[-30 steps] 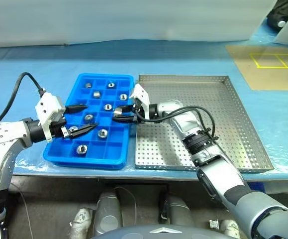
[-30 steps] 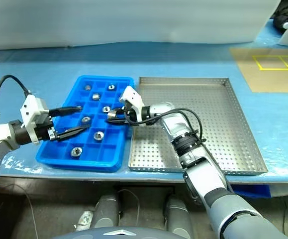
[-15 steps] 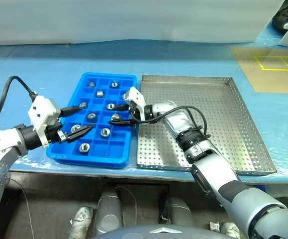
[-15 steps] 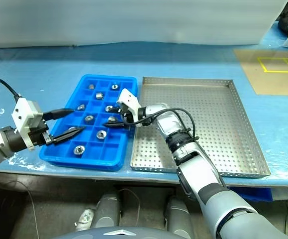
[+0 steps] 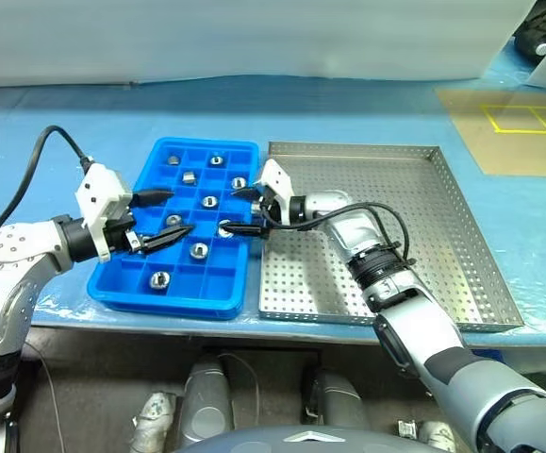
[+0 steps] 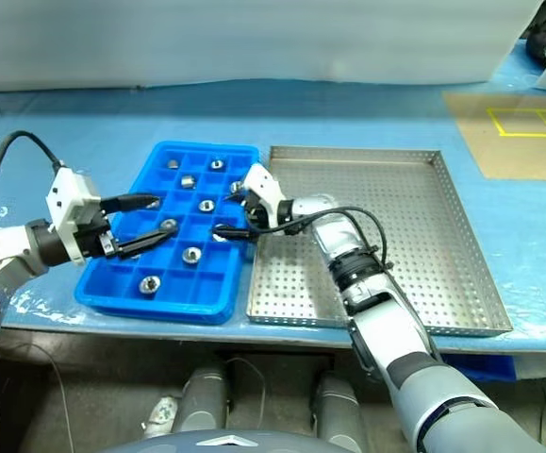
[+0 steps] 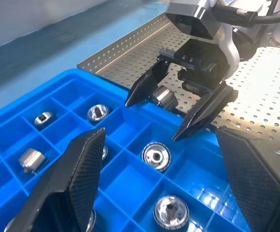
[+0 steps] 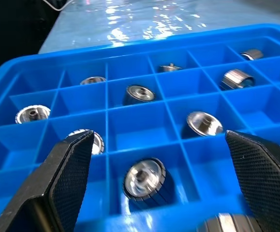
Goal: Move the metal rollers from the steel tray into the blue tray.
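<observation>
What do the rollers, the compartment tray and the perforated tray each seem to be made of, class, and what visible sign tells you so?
Metal rollers: probably polished steel, silvery with bright mirror-like glints.
Blue tray: likely moulded plastic, one uniform bright blue with a soft gloss and thin grid walls.
Steel tray: apparently sheet steel, dull silver-grey with a brushed look, punched with regular small holes and a folded low rim.

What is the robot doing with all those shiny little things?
It is sorting metal rollers into a blue tray with little square boxes. Eleven rollers sit in the boxes, one each. The right gripper hangs open over the blue tray's edge, above a roller lying in a box. The left gripper hovers open over the other side, holding nothing. The steel tray beside it has no rollers on it.
</observation>
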{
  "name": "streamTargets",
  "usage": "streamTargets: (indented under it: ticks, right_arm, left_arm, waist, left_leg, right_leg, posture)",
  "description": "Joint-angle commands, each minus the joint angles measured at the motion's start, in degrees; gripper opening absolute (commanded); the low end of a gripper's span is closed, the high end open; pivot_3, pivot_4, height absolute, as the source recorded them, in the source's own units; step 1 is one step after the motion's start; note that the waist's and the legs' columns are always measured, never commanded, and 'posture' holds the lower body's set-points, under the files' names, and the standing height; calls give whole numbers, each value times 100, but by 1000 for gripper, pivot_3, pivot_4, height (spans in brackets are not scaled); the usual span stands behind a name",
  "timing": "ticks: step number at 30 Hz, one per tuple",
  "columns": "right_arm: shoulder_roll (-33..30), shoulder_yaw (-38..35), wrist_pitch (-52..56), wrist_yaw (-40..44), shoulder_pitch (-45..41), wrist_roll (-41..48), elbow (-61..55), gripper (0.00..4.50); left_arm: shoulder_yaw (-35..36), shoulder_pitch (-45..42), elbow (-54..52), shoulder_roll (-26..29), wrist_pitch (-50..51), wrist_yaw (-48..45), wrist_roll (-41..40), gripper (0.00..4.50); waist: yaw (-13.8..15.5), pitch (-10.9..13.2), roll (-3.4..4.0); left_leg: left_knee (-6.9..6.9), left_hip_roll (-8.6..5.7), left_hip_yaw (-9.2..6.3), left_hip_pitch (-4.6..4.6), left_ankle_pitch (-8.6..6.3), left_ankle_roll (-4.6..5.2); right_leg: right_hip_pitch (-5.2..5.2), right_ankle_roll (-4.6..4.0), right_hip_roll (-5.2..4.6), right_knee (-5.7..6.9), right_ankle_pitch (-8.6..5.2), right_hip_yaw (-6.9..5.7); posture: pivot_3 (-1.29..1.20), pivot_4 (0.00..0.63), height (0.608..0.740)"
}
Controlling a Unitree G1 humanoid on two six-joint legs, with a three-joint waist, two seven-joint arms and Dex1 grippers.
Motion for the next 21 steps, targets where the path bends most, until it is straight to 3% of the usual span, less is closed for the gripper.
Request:
streamTargets:
  ticks: [1, 6, 12, 21]
  right_arm:
    - [-347, -336, 203, -268, 228, 23, -439, 4471]
    - [-829, -575, 621, -613, 884, 84, -1254, 4471]
    - [-785, -615, 1017, -977, 1305, 141, -1995, 4471]
    - [-643, -411, 1468, -456, 1054, 551, -2459, 4471]
  left_arm:
    - [-311, -392, 295, -135, -280, -170, 103, 3842]
    - [-818, -995, 1032, -413, -679, -496, 352, 3842]
    - [-1103, -1521, 1652, -642, -955, -778, 533, 3842]
    - [-990, -1521, 1918, -259, -1034, -1285, 578, 3842]
  waist:
    - [-7, 0, 0]
    - [-113, -1, -2]
    - [-406, -2, -3]
    - [-498, -2, -3]
  left_leg:
    - [3, -2, 0, 1, 0, 0]
    - [9, -1, 4, 4, 3, -3]
    - [9, -1, 5, 13, 6, -7]
    - [6, 0, 11, 22, 4, -4]
  right_leg:
    - [2, 0, 0, 2, 0, 2]
    - [1, 1, 5, 6, 1, 10]
    - [-1, 1, 10, 13, 2, 20]
    - [-1, 0, 15, 13, 2, 30]
  posture:
    - [-23, 150, 740]
    - [-86, 150, 740]
    - [-167, 150, 740]
    - [-153, 150, 740]
